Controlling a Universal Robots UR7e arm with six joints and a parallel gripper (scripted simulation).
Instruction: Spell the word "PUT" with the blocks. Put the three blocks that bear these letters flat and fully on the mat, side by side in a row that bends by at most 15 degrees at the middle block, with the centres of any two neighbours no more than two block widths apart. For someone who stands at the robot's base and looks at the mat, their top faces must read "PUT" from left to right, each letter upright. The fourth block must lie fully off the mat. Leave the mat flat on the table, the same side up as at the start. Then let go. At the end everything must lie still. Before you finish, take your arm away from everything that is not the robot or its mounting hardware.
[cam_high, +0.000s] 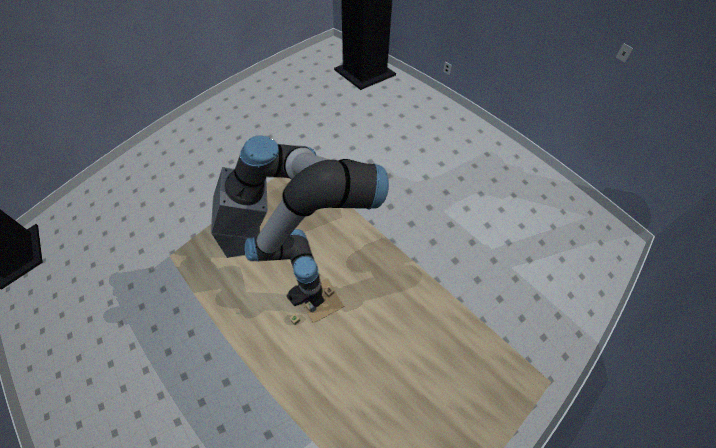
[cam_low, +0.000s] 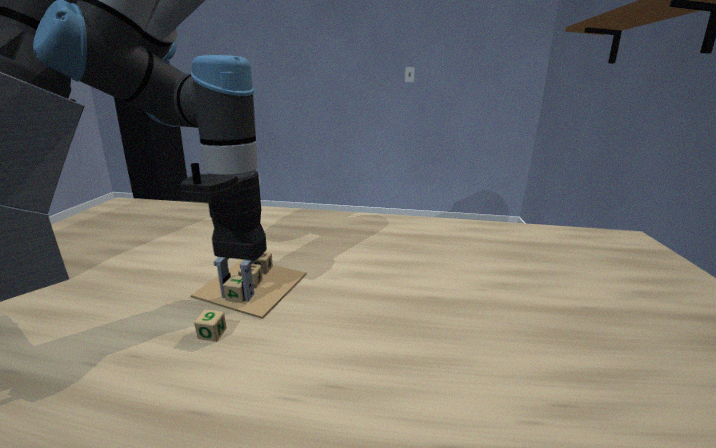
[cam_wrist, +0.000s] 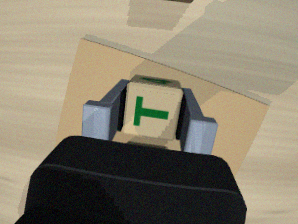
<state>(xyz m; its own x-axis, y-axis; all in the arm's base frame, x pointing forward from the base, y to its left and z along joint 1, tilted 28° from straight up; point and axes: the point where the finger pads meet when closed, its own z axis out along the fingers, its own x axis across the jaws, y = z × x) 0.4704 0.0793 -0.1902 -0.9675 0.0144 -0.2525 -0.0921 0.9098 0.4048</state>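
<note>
You had the gripper (cam_low: 232, 274) clamped on the T block (cam_low: 233, 288), which sat low over the near end of the mat (cam_low: 274, 295), T on its top face and a 4 toward the exterior camera; whether it touched the mat could not be told. Right behind it stood a second block (cam_low: 256, 274), and behind that a third (cam_low: 264, 261), so there was little room along the row. The mat's near edge lay just past the fingers. Off the mat, nearby on the table (cam_low: 448, 343), you had the fourth block (cam_low: 210, 324), showing 6 on top. Elsewhere the wood offered open room.
</note>
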